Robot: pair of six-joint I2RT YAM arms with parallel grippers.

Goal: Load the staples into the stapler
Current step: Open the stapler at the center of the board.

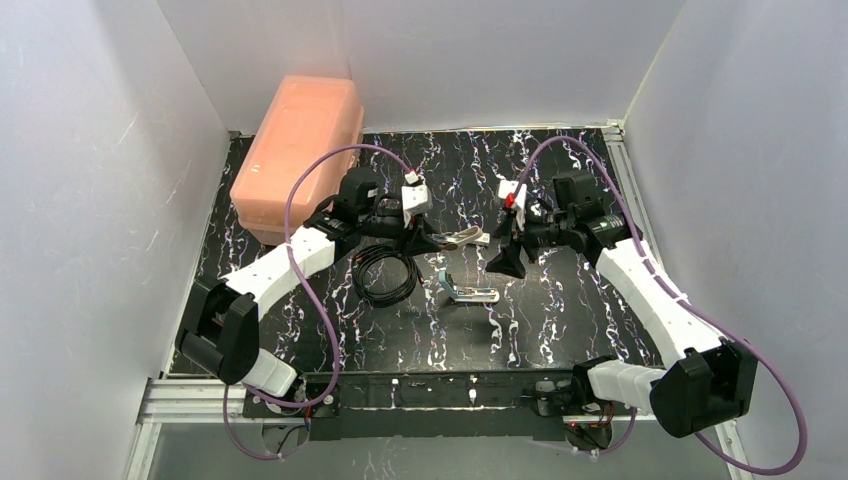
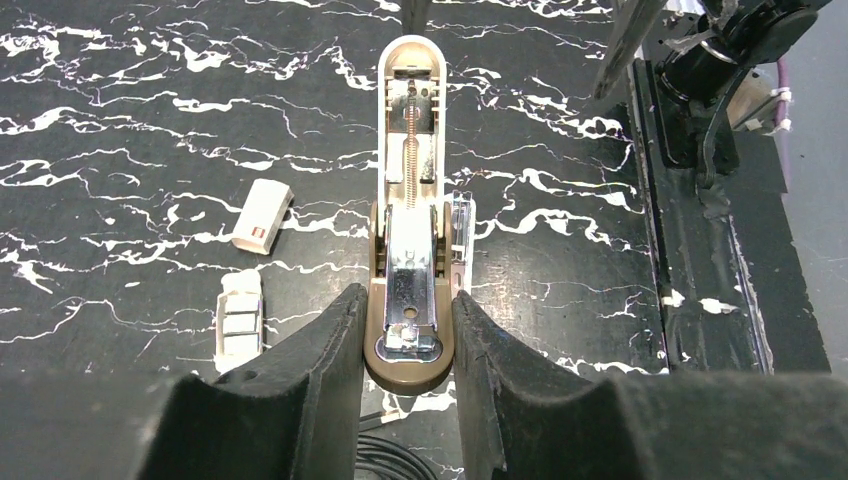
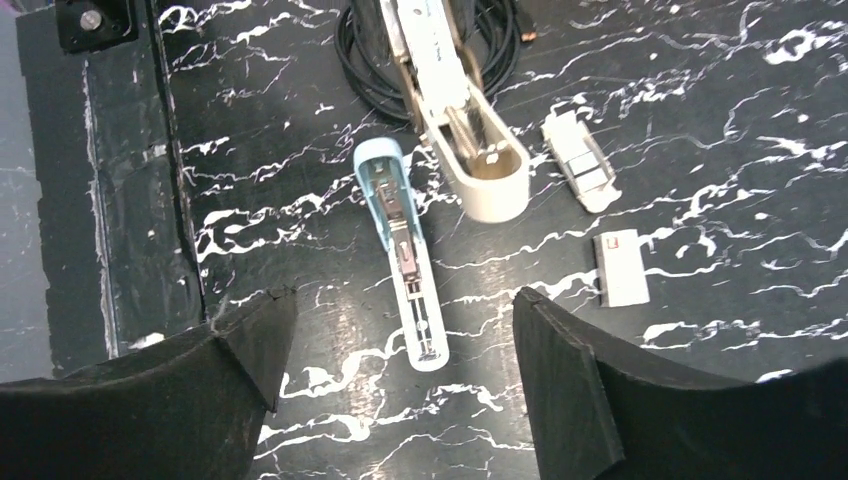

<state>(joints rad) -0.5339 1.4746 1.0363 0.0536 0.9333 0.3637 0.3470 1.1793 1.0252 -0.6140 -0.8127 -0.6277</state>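
Note:
The light-blue stapler (image 3: 405, 240) lies opened flat on the black table, its silver channel facing up; it also shows in the top view (image 1: 470, 293). My right gripper (image 3: 405, 305) is open above its near end and holds nothing. My left gripper (image 2: 408, 300) is shut on the brown base of a second, beige stapler (image 2: 410, 180), which is opened with its spring and metal channel showing. The staples (image 2: 240, 325) are silvery strips in a small pale tray on the table left of that gripper, also seen in the right wrist view (image 3: 580, 160).
A small white block (image 2: 262, 215) with a red mark lies beside the staples tray. A coil of black cable (image 1: 385, 275) lies under the left arm. A pink plastic box (image 1: 300, 150) stands at the back left. The table's black front rail (image 2: 690, 200) is near.

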